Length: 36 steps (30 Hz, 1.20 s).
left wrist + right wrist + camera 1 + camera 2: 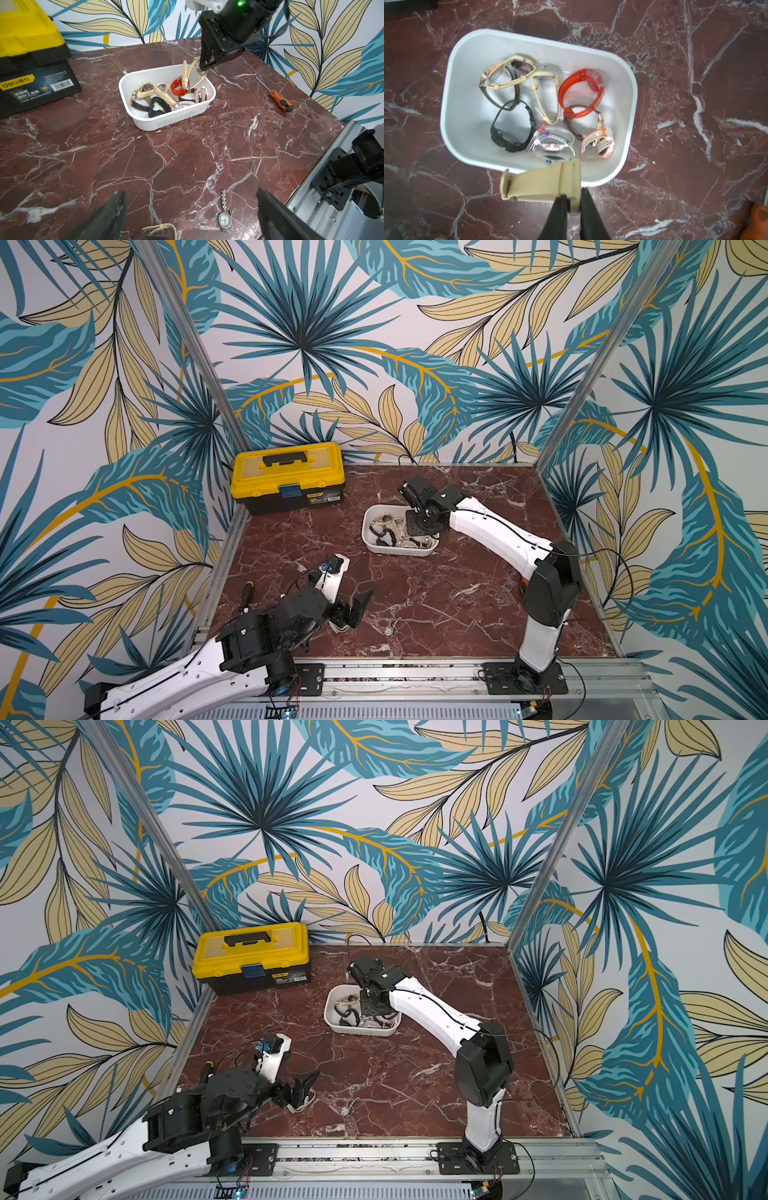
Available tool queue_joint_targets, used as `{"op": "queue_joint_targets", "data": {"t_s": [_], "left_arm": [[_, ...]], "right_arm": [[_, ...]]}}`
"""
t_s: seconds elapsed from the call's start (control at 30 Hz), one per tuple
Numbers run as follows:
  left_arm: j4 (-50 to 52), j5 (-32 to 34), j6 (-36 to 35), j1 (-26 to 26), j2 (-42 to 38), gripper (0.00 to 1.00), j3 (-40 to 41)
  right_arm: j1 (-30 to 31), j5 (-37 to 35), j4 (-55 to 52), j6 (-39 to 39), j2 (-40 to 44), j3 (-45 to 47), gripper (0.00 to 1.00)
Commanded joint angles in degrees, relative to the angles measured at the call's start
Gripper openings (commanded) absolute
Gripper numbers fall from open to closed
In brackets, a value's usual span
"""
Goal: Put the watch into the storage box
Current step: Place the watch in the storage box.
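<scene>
Pinching a cream rubbery watch [537,182] by its strap, the right end effector [574,200] has its two black tapered fingers nearly together, with only the band's thickness between them. The looped strap hangs above the edge of the storage box [467,108], a shallow white plastic tub with rounded corners directly beneath the fingers. Inside it lie a translucent orange band [581,93], a matte black watch [510,133] and other straps. The left end effector [191,199] is spread fully wide and holds nothing. Just ahead of its fingers, on the glossy, white-veined red marble worktop [187,155], lies a round-faced silver watch [224,220] with a linked metal bracelet.
</scene>
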<state>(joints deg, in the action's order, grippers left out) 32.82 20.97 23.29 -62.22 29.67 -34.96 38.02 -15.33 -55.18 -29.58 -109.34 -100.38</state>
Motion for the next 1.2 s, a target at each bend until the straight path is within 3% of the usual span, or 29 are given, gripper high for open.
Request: {"op": "queue_joint_targets", "data": {"t_s": [0.0,0.87,1.0,1.17], "left_arm": [[-4.14,1.42,-2.93,-0.23,0.38,1.0,0.86],[-2.34,2.14,-2.36,-0.23,1.88,1.0,0.69],[-2.33,2.14,-2.41,-0.22,2.23,1.0,0.68],[-2.37,2.06,-2.53,-0.21,2.46,1.0,0.68]], "right_arm": [[-1.88,0.54,-1.09,3.92,-4.34,-2.71,0.15],[-3.38,8.04,0.43,4.8,-17.57,-9.62,0.16],[-3.39,8.78,0.07,4.54,-17.75,-9.57,0.2],[-3.41,8.56,-0.28,4.63,-17.11,-9.75,0.34]]}}
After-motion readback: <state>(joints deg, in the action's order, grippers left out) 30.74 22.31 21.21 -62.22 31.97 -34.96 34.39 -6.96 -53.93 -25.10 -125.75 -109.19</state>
